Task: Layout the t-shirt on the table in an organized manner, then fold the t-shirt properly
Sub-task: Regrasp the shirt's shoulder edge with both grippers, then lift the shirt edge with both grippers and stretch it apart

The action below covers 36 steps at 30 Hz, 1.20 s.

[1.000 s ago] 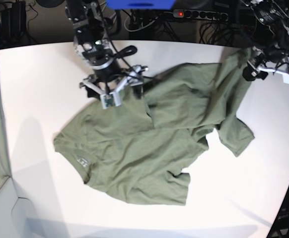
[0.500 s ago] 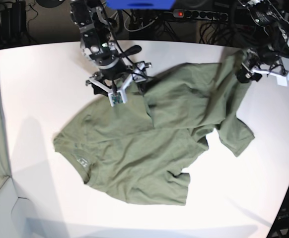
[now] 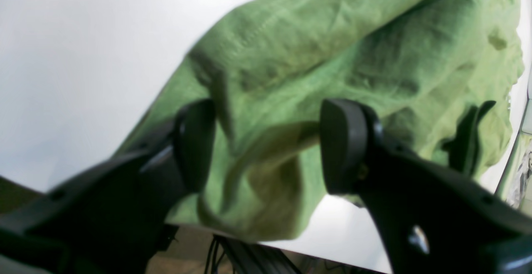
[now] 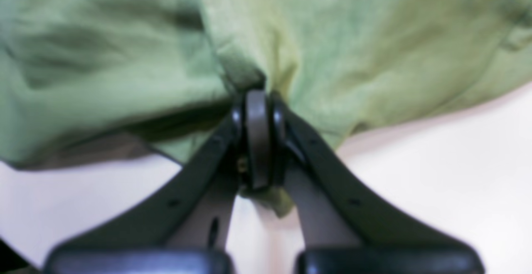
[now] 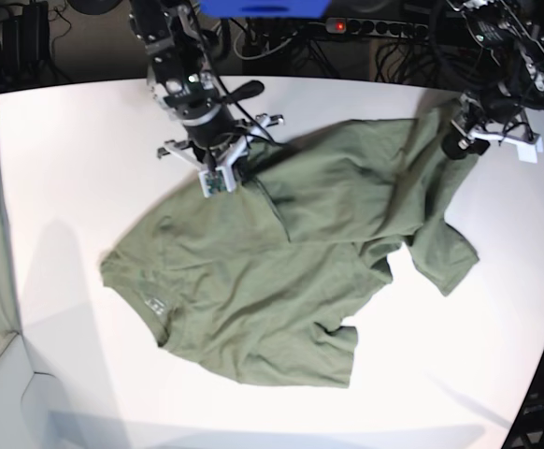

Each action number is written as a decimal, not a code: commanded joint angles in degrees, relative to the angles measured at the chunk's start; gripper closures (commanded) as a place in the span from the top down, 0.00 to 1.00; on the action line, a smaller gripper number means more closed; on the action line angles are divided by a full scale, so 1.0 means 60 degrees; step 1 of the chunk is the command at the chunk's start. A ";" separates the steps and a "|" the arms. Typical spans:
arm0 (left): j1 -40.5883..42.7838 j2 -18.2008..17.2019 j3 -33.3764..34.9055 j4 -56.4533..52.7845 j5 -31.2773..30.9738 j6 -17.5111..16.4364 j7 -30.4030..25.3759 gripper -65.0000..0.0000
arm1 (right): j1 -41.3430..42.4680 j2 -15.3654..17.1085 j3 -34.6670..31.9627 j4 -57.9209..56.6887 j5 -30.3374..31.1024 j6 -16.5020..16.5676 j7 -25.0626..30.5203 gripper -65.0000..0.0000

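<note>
Two grippers work at the far edge of the t-shirt (image 5: pixel 281 271), which lies crumpled and partly doubled over near the middle of the table (image 5: pixel 76 159). The right gripper (image 4: pixel 257 141) has its jaws pressed together, pinching a fold of the fabric at the shirt's upper edge. The left gripper (image 3: pixel 266 141) sits at the shirt's far corner with its jaws apart, a raised fold of cloth lying between the fingers (image 3: pixel 345 141).

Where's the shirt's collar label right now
In the base view the label sits inside the collar at the t-shirt's lower left end, on the table, well below the right gripper and far from the left gripper.
</note>
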 commanded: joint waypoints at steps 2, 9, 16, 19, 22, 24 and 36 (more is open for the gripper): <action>-0.0006 -0.0105 -0.0003 0.0104 -0.0046 -0.0013 0.0081 0.59 | -0.0277 0.0061 0.0340 0.1001 0.0039 0.0017 0.0343 0.00; 0.0448 -0.0075 -0.0003 0.0221 -0.0163 -0.0013 0.0096 0.59 | -0.0834 -0.0232 0.2025 0.2906 0.0039 -0.0027 0.0387 0.00; 0.0639 -0.0017 0.0041 0.0221 -0.0178 -0.0013 0.0110 0.59 | -0.0775 -0.1375 0.4178 0.2920 0.0053 -0.0013 0.1325 0.00; 0.0961 -0.0090 0.0628 0.0221 -0.0178 -0.0013 0.0023 0.59 | -0.0760 -0.1535 0.5043 0.2891 0.0068 -0.0013 0.1368 0.00; 0.1034 -0.0090 0.0774 0.0221 -0.0178 -0.0013 0.0023 0.59 | -0.0848 -0.1535 0.5438 0.2876 0.0713 -0.0013 0.1325 0.00; 0.1034 -0.0075 0.0803 0.0221 -0.0178 -0.0013 0.0067 0.59 | -0.1024 -0.1535 0.5512 0.2759 0.1284 -0.0013 0.1325 0.00; 0.1020 -0.0017 0.0818 0.0529 -0.0178 -0.0013 0.0096 0.37 | -0.1112 -0.1535 0.5526 0.2290 0.1518 -0.0013 0.1310 0.00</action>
